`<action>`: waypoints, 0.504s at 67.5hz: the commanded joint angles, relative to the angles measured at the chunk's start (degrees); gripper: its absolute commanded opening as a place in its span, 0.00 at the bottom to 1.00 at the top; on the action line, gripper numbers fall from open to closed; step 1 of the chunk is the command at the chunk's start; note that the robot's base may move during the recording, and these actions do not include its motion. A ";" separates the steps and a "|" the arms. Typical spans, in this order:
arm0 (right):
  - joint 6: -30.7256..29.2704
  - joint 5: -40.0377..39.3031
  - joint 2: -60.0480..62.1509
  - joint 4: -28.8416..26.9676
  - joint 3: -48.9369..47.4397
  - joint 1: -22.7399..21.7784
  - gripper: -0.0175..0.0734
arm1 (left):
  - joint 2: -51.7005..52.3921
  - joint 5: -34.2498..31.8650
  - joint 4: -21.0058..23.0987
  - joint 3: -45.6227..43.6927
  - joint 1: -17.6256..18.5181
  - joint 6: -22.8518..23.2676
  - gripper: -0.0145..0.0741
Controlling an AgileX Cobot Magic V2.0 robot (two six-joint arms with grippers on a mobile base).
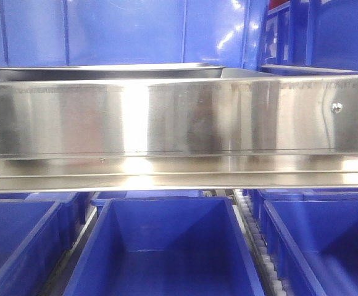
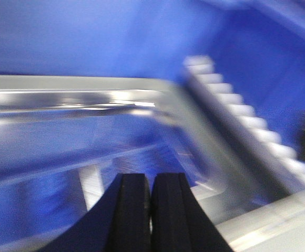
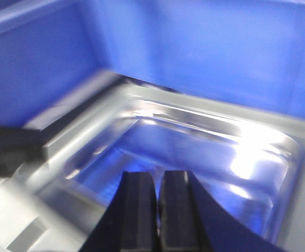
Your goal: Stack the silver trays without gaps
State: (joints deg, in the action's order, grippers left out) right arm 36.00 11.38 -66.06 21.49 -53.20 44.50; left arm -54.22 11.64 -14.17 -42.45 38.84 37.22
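While both grippers hover closed, silver tray lies beyond.

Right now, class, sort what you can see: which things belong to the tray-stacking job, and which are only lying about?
Belongs to the job:
- silver tray, seen edge-on in the front view
- left gripper, jaws together over a tray
- right gripper, jaws together over a tray

Just lying about:
- blue bins
- broad steel rail with its screw
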 commanded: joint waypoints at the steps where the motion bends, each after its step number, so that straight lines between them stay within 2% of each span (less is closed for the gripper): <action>1: -1.22 -6.18 4.39 1.87 5.34 0.10 0.17 | 4.98 -8.62 0.12 6.46 2.79 -0.21 0.15; 10: -1.22 -11.38 11.09 1.92 12.57 0.10 0.17 | 12.43 -9.42 -1.49 13.50 6.11 -0.21 0.15; 18: -1.22 -11.38 18.36 1.92 17.56 0.10 0.17 | 20.48 -9.31 -4.11 16.73 8.40 -0.21 0.15; 27: -1.22 -11.38 24.69 1.92 19.71 0.10 0.18 | 28.10 -8.34 -6.48 16.84 8.58 -0.21 0.15; 34: -1.22 -11.38 28.50 1.92 19.71 0.10 0.18 | 32.42 -7.66 -11.14 16.84 8.58 -0.21 0.15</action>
State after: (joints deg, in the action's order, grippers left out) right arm 35.35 1.72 -40.08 22.61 -33.65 44.71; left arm -24.65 4.21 -21.84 -25.64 46.96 37.22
